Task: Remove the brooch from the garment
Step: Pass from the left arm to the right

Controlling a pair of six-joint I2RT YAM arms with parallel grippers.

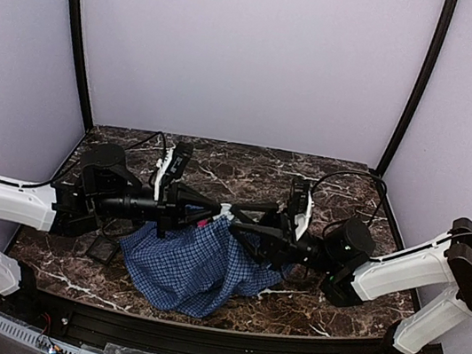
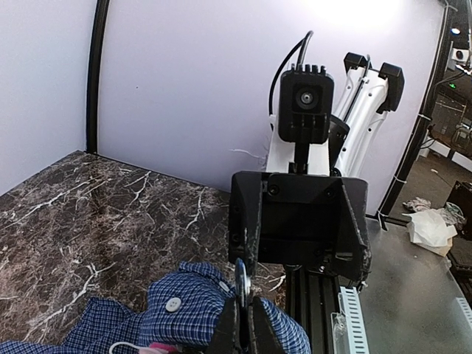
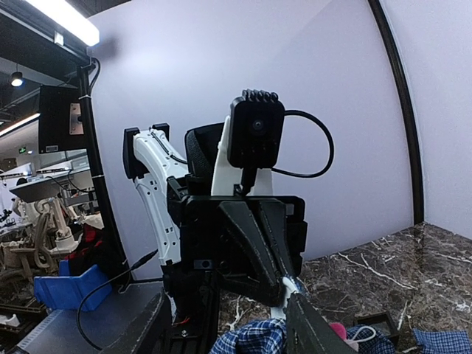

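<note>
- Garment [image 1: 190,269]: one blue checked shirt, slung up between the two arms at mid-table [image 1: 305,309], lower folds draped down onto the marble.
- Brooch [image 3: 338,332]: one. It shows only as a pink lump at the top of the raised cloth, just beside both hands. Petals and centre too hidden to make out.
- Left hand [image 2: 241,328]: fingers pressed together, pinching a fold of shirt.
- Right hand [image 1: 242,223]: at the cloth facing the left one; cannot tell whether it grips or is spread.
- Handling, my judgement: the shirt is limp and light and will sag and follow any pull. The brooch is small, rigid, probably smooth and easy to lose.
- Take the brooch by the petal edges while the cloth beside it is held taut. A straight tug risks snagging the weave.
- Other count: one small black tray [image 1: 103,250], one white button [image 2: 174,303].
</note>
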